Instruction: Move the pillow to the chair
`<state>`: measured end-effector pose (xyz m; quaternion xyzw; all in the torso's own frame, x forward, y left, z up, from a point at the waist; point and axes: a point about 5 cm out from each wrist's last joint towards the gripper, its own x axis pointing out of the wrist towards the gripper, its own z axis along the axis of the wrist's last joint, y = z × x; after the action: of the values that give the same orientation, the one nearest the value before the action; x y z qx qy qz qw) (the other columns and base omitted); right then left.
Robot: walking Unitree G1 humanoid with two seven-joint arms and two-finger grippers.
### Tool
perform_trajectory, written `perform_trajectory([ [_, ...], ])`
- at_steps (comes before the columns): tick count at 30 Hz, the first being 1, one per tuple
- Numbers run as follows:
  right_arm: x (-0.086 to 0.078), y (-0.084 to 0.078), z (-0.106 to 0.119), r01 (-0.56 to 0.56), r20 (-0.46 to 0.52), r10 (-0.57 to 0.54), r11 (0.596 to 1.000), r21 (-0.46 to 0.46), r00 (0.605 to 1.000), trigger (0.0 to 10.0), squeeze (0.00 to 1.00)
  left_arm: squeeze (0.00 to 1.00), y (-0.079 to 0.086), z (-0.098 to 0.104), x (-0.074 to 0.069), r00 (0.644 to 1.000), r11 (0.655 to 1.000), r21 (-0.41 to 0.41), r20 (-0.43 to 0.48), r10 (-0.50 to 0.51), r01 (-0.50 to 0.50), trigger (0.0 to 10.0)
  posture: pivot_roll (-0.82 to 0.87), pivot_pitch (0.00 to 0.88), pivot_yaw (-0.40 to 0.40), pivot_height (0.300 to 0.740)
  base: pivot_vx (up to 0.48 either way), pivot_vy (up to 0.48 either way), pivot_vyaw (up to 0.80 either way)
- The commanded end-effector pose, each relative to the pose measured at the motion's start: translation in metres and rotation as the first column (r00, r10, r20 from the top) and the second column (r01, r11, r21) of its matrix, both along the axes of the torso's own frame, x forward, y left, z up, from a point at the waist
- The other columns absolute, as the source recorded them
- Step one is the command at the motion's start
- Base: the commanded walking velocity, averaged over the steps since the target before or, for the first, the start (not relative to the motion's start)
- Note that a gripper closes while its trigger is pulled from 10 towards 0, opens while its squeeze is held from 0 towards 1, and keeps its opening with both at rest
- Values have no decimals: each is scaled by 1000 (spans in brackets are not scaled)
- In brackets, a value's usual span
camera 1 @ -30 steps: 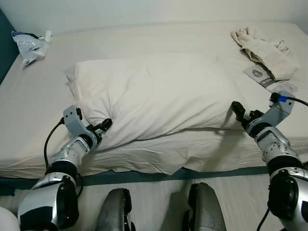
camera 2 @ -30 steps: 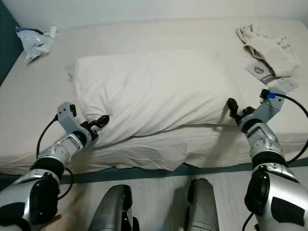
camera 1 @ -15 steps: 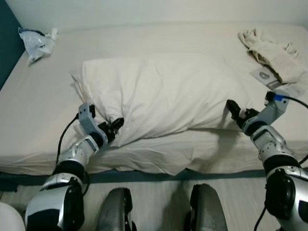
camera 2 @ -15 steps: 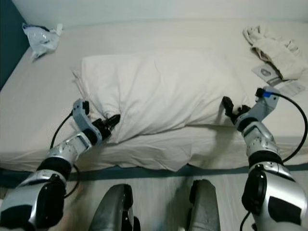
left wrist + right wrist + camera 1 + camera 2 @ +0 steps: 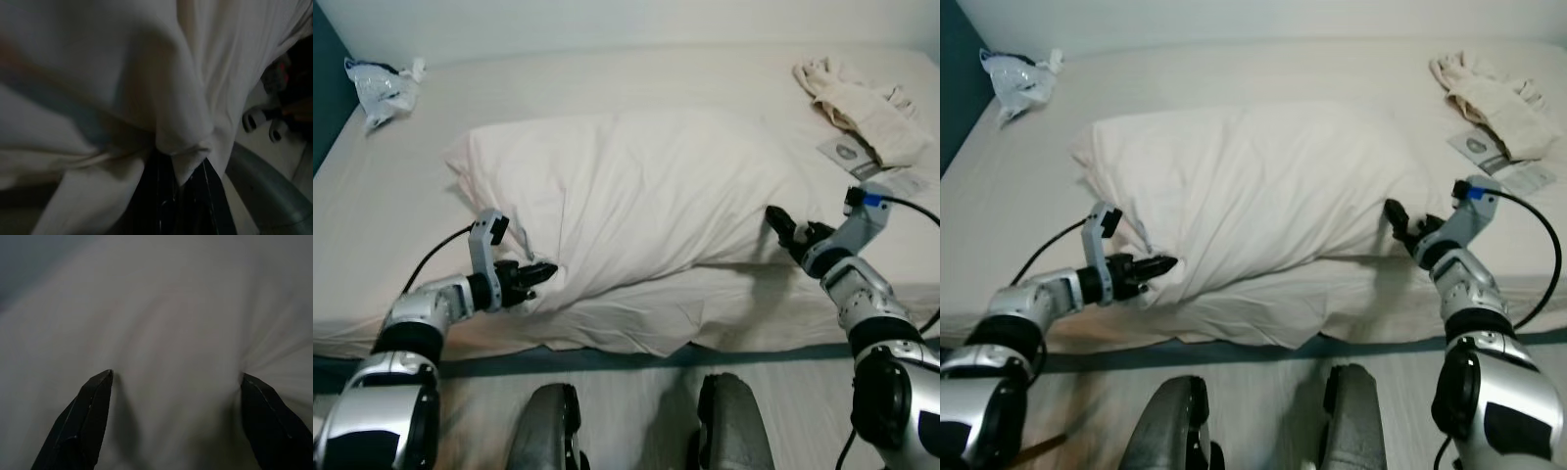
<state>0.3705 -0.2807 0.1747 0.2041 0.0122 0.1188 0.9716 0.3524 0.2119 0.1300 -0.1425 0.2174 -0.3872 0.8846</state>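
Note:
A large white pillow (image 5: 636,201) lies across the middle of the bed (image 5: 401,196). My left gripper (image 5: 544,273) is at its near left corner, shut on a pinch of the pillow fabric (image 5: 188,147). My right gripper (image 5: 773,220) presses against the pillow's right end. Its fingers (image 5: 88,416) stand wide open with the white pillow cloth (image 5: 176,347) bulging between them.
A crumpled plastic bag (image 5: 382,88) sits at the bed's far left corner. Folded cream cloth (image 5: 857,103) and paper cards (image 5: 862,162) lie at the far right. My legs (image 5: 636,426) stand on pale floor against the bed's front edge.
The left gripper has drawn back toward me with the pillow corner pinched, tugging the fabric. The right gripper has pushed slightly further into the pillow's right end.

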Motion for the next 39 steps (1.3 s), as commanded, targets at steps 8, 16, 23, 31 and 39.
perform_trajectory([
  [8, -21, -19, 7, -255, 2, 256, 963, -85, 967, 10000, 0, 0, 24, 4, -8, 987, 968, 200, -87, -135, 150, 0, 28, 273, 51, 586, 0, 0, 0],
  [16, -27, -58, 11, 43, -53, -61, 956, -291, 997, 10000, 0, 0, 35, 10, -9, 986, 959, 234, -93, -140, 158, 0, 21, 275, 54, 586, 0, 0, 0],
  [23, -37, -97, 27, 437, 15, -450, 859, -268, 893, 10000, 0, 0, 58, 34, -13, 976, 934, 283, -82, -201, 217, 0, 10, 279, 55, 586, 0, 0, 0],
  [31, -36, -99, 30, 491, 36, -503, 822, -290, 864, 10000, 0, 0, 74, 45, -10, 988, 895, 421, -18, -152, 145, 0, 15, 279, 52, 586, 0, 0, 0],
  [39, -29, -80, 3, 479, -47, -521, 813, -330, 852, 10000, 0, 0, 48, -2, 1, 972, 910, 351, 163, 170, -218, 0, 13, 301, 74, 586, 0, 0, 0],
])
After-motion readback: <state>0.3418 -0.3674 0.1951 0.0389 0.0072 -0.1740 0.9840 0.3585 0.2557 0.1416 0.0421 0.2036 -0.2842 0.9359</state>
